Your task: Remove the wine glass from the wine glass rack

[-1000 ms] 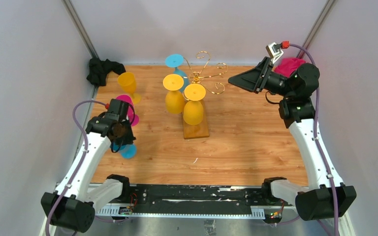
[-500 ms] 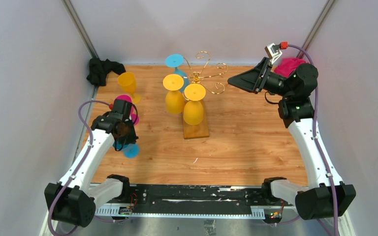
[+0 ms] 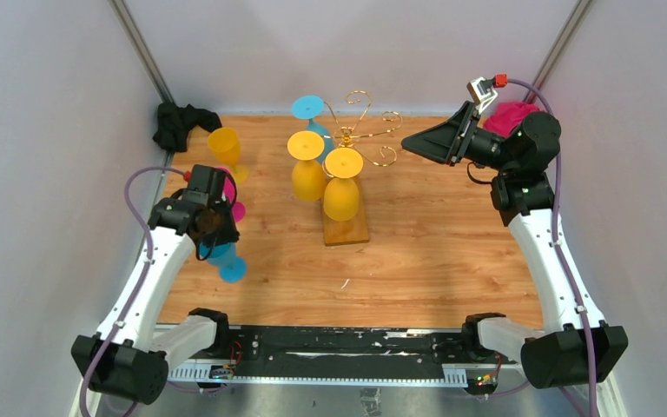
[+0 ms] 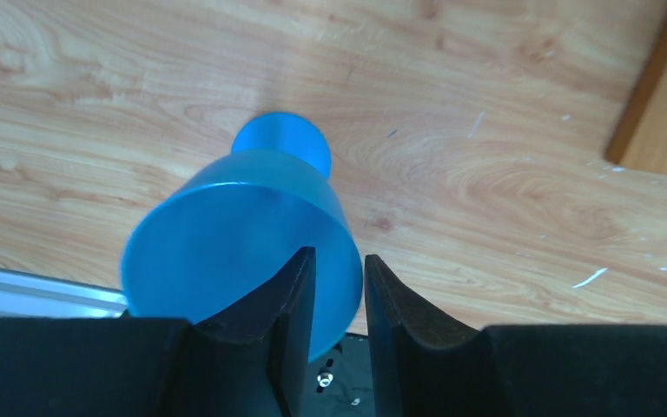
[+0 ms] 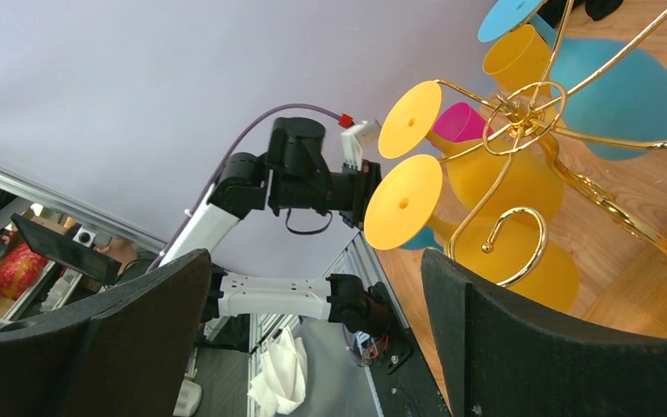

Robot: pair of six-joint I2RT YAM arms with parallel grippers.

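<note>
Gold wire rack (image 3: 347,230) carries three hanging glasses: two yellow ones (image 3: 341,195) and a blue one (image 3: 309,108) behind them. Left of the rack, three glasses are off it and on the table (image 3: 452,261): a yellow glass (image 3: 224,142), a pink glass (image 3: 237,211) and a second blue glass (image 3: 223,261). The left gripper (image 4: 339,261) straddles that blue glass's rim, jaws narrowly parted with a gap showing, so the glass looks let go. The right gripper (image 3: 417,142) hangs just right of the rack, spread wide and holding nothing. This removal seems about finished; the hanging three remain.
</note>
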